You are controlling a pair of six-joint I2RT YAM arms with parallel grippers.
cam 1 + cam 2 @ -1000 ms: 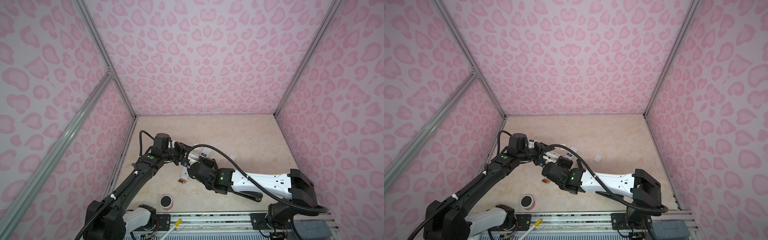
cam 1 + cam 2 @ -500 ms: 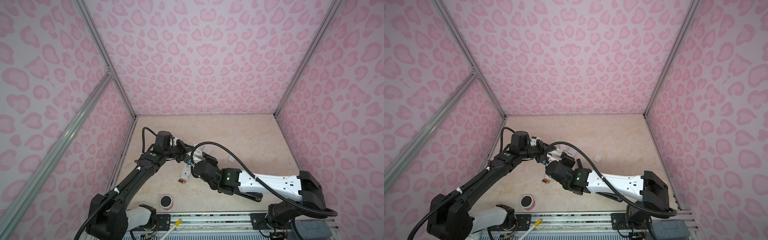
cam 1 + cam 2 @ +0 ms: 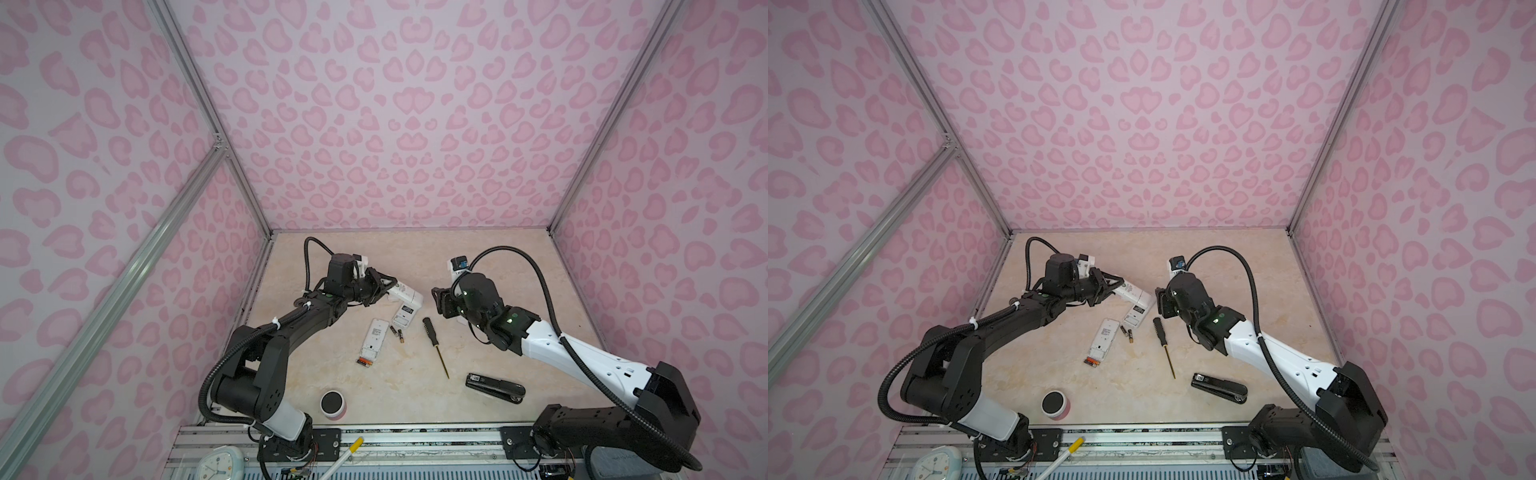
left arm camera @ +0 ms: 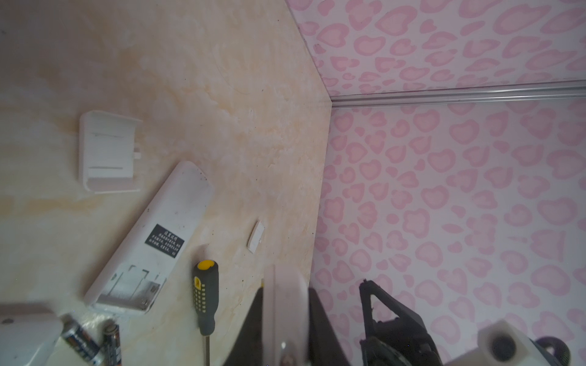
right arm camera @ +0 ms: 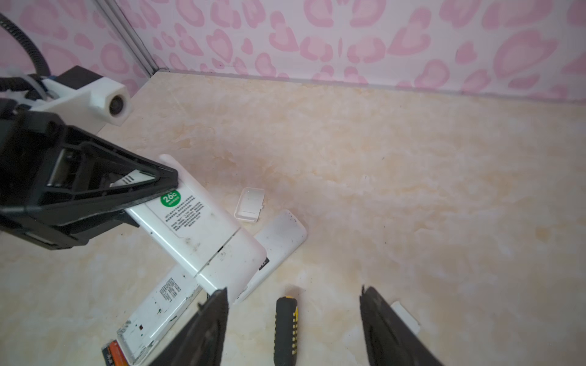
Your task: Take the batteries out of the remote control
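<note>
Right now, in both top views, the left gripper (image 3: 376, 287) is clamped on one end of the held remote (image 3: 406, 294), a white bar lifted off the table just past the handle end of the screwdriver (image 3: 434, 344). The remote's long axis runs from the left arm's side across toward the right gripper (image 3: 439, 302). That gripper's jaws are spread with nothing between them, and it waits near the same handle end, facing the remote's free end. Two loose batteries (image 3: 1126, 332) lie on the table just beside the screwdriver's handle, on the left arm's side of it.

From the left wrist, the held remote (image 4: 285, 317) shows edge-on, pinched between dark fingers. The screwdriver (image 4: 205, 298) handle is close on one side of it, and the batteries (image 4: 81, 340) lie beyond that handle.

From the right wrist, the spread right gripper (image 5: 293, 291) straddles the screwdriver (image 5: 286, 326) handle. The held remote (image 5: 203, 234) slants down from the left gripper (image 5: 152, 190), and its free end hangs just off one fingertip. A seam crosses the remote near that end, so I'd guess a cover is on and any batteries inside are hidden. The right arm is the free one and the nearer. It looks set to close on that end and pull along the remote's length.
</note>
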